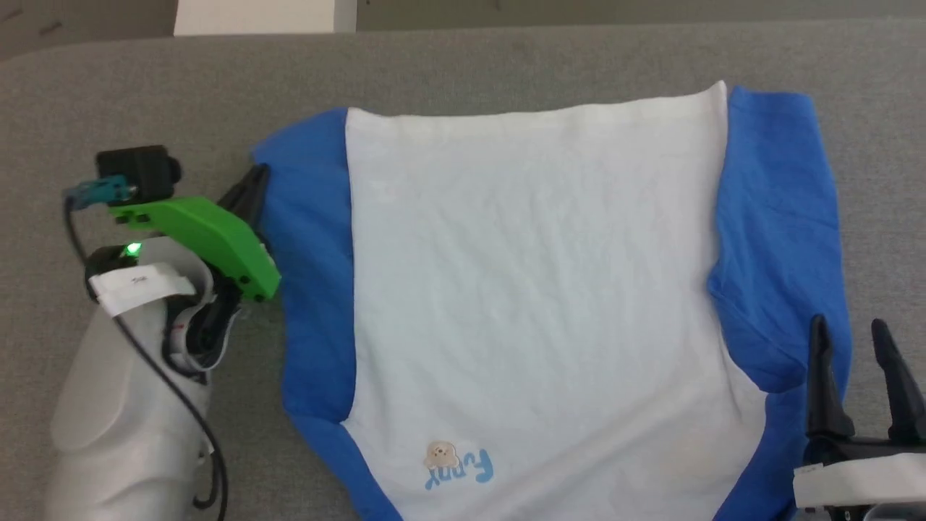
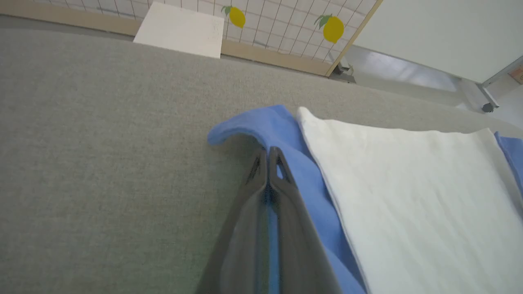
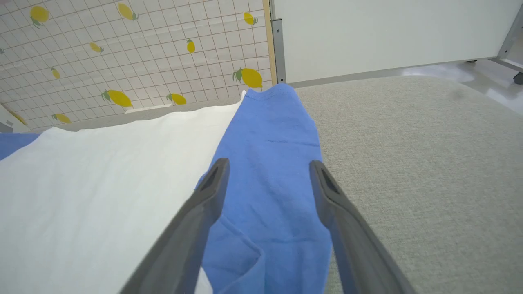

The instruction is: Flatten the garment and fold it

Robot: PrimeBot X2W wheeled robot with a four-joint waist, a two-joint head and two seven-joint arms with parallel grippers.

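The garment (image 1: 535, 289) lies spread on the grey table, white body up, with blue lettering and a cartoon mark (image 1: 459, 463) near the front edge. Its blue sleeves are folded along both sides. My left gripper (image 1: 255, 177) is at the far end of the left sleeve (image 1: 311, 239), shut on the sleeve's outer edge. In the left wrist view blue cloth (image 2: 265, 122) shows between the closed fingers of that gripper (image 2: 267, 151), and the sleeve edge curls up off the table. My right gripper (image 1: 850, 333) stands open over the right sleeve (image 1: 781, 217), which shows between the fingers of that gripper (image 3: 269, 164).
Grey felt-like table surface (image 1: 145, 94) stretches to the left of and beyond the garment. A white flat board (image 2: 179, 29) sits past the far edge. Behind the table stand a lemon-patterned tiled wall (image 3: 122, 61) and a pale panel (image 3: 388, 32).
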